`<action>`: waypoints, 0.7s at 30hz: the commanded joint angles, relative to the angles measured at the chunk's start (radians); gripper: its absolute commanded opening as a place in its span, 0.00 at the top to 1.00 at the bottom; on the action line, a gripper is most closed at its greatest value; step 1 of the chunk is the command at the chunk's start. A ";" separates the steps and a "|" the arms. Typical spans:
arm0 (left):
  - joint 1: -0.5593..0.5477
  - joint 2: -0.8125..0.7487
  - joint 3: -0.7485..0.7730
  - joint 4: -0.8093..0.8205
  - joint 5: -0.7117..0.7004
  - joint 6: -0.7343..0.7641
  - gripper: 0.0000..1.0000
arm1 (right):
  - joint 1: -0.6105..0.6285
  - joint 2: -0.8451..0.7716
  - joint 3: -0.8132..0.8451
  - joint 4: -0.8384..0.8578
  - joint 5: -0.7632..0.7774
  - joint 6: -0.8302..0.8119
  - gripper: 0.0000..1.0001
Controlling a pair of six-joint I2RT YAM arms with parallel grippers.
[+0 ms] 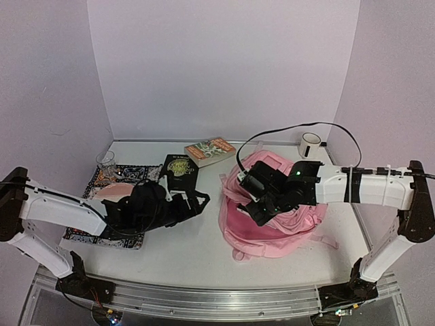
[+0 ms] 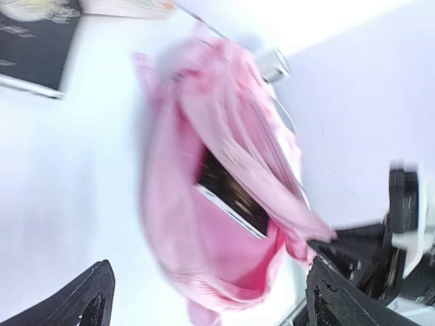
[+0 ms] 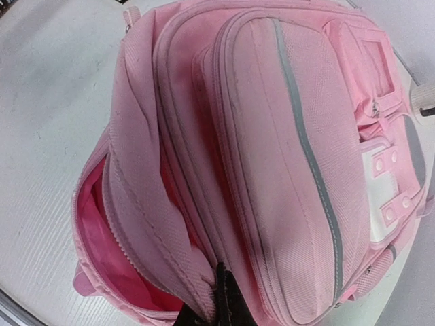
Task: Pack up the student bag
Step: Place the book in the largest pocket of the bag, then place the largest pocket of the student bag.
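The student bag (image 1: 285, 227) is a soft pink backpack lying right of the table's middle, its main compartment gaping toward the left. In the left wrist view a dark book with a white edge (image 2: 234, 200) lies inside the bag (image 2: 197, 156). My right gripper (image 1: 260, 212) sits over the bag's left side, shut (image 3: 221, 302) on the pink fabric rim of the opening (image 3: 170, 231) and holding it up. Left of the bag, my left gripper (image 1: 199, 201) is open and empty, its black fingers (image 2: 85, 299) wide apart and facing the opening.
A black book (image 1: 180, 170) and an orange-green book (image 1: 209, 151) lie behind the left gripper. A patterned mat (image 1: 109, 238) with a glass (image 1: 105, 161) is at the far left. A white mug (image 1: 310, 144) stands behind the bag near the back wall.
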 commanded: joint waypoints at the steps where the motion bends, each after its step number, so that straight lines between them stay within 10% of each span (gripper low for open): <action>1: 0.117 -0.091 -0.058 -0.021 0.038 -0.054 0.01 | -0.005 0.011 -0.033 -0.005 -0.088 0.025 0.94; 8: 0.263 -0.044 0.017 -0.021 0.156 -0.025 0.01 | -0.005 0.041 -0.084 0.048 -0.158 0.050 0.82; 21: 0.458 0.340 0.377 -0.021 0.371 -0.067 0.15 | -0.005 -0.015 -0.051 0.106 -0.101 0.065 0.25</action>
